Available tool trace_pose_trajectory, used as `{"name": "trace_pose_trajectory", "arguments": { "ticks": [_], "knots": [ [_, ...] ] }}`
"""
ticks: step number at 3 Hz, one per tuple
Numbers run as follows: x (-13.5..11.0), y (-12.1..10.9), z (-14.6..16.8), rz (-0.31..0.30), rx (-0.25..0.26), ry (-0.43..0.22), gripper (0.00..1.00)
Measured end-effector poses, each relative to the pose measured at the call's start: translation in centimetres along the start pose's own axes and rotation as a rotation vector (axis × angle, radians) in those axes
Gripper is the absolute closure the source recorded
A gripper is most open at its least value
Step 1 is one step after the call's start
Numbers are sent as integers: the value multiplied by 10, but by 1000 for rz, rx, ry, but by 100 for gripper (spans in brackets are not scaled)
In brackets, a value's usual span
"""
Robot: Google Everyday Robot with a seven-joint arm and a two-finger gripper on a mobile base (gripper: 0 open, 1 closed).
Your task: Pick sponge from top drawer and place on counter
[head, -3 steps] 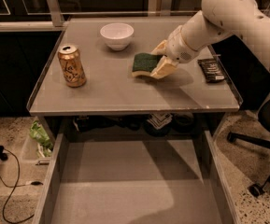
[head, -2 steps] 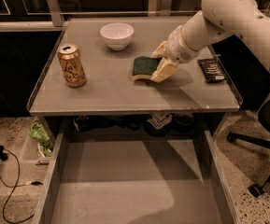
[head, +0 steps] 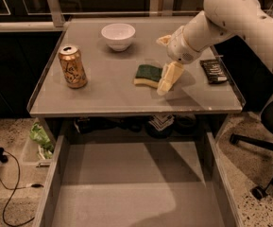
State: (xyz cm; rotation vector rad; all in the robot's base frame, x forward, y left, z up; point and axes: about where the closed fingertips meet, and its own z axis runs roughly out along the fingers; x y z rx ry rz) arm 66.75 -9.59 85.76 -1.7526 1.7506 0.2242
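Note:
The sponge (head: 148, 75), dark green over pale yellow foam, lies flat on the counter (head: 107, 91), right of centre. My gripper (head: 165, 59) hangs just to the right of it, open. One cream finger (head: 169, 78) rests beside the sponge's right end and the other points back toward the far edge. The white arm reaches in from the upper right. The top drawer (head: 136, 193) is pulled out below the counter's front edge, and its grey bottom is bare.
A gold soda can (head: 72, 66) stands at the counter's left. A white bowl (head: 118, 35) sits at the back. A black packet (head: 213, 71) lies by the right rim. An office chair base (head: 259, 141) is on the floor at right, with cables at left.
The sponge was gripped and tilted above the counter; now it lies flat on the counter and my fingers have spread apart, letting it go.

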Motion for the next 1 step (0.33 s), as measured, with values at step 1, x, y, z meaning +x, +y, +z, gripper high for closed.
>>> {"name": "trace_pose_trajectory", "arguments": {
  "ticks": [1],
  "knots": [
    [0,0,0,0,0,0,0]
  ]
}}
